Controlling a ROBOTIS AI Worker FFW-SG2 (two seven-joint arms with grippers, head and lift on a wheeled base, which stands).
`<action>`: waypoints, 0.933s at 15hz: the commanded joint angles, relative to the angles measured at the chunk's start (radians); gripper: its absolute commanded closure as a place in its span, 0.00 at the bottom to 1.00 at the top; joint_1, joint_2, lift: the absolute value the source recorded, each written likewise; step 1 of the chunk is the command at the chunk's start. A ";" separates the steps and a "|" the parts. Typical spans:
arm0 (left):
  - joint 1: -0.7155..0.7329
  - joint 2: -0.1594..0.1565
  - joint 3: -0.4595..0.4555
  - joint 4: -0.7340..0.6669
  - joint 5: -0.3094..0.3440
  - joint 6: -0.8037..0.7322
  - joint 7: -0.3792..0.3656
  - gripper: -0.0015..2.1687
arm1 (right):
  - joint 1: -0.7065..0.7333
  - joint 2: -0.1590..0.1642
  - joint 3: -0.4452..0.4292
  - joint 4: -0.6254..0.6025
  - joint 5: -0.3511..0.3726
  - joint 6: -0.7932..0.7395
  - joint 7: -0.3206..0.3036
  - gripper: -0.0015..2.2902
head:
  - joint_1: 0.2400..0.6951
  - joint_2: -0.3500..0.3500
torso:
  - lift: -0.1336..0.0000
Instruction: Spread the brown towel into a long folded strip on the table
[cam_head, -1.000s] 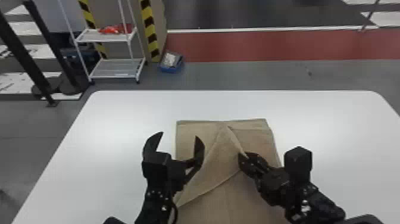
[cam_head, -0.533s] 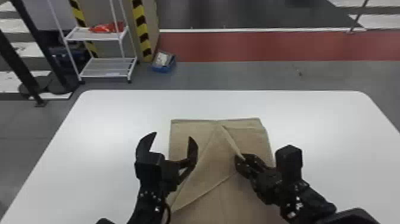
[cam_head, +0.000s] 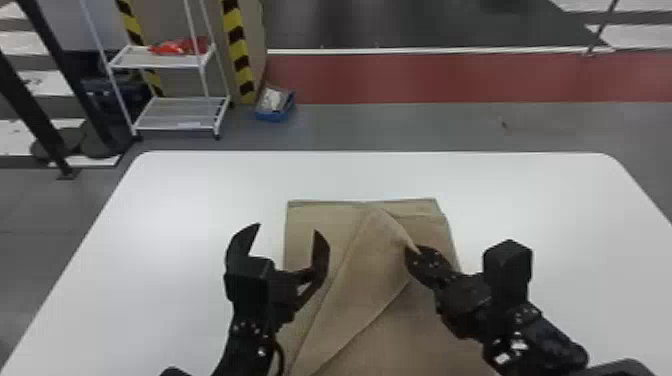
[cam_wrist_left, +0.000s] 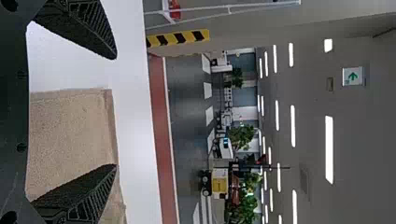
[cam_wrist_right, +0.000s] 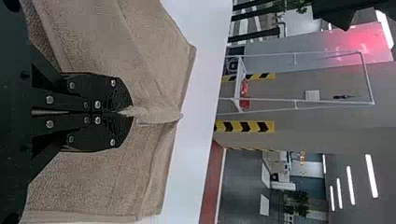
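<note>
The brown towel (cam_head: 350, 280) lies on the white table (cam_head: 165, 210), its far edge roughly square, with a pointed flap folded diagonally over it. My right gripper (cam_head: 414, 252) is shut on the tip of that flap, above the towel's right part; in the right wrist view the right gripper (cam_wrist_right: 126, 112) pinches a small fold of the towel (cam_wrist_right: 88, 182). My left gripper (cam_head: 286, 232) stands open over the towel's left edge, one finger to either side of it. Nothing is between the fingers of the left gripper (cam_wrist_left: 116, 112) in the left wrist view, and the towel (cam_wrist_left: 70, 135) lies beyond them.
The table's far edge runs a short way beyond the towel, with bare white surface to both sides of it. On the floor past the table stand a white wire shelf (cam_head: 175, 60) holding something red, and a blue box (cam_head: 276, 105).
The whole head view has shifted a little, carrying table, towel and arms leftward. Against the towel, the left gripper looks nearly unmoved, while the right one has moved a little right and up, still holding the flap.
</note>
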 joint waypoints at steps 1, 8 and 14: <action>0.000 -0.001 0.002 0.001 0.000 -0.003 0.000 0.02 | 0.036 -0.003 -0.047 -0.070 0.015 0.011 0.000 0.54 | 1.00 0.54 | 0.11; 0.000 -0.005 0.008 0.015 0.002 -0.009 0.005 0.02 | 0.121 0.000 -0.482 -0.158 -0.127 0.014 0.008 0.54 | 1.00 0.30 | 0.11; 0.000 -0.011 0.006 0.019 0.000 -0.034 0.014 0.02 | 0.114 -0.004 -0.807 -0.109 -0.213 0.008 0.077 0.54 | 1.00 0.00 | 0.11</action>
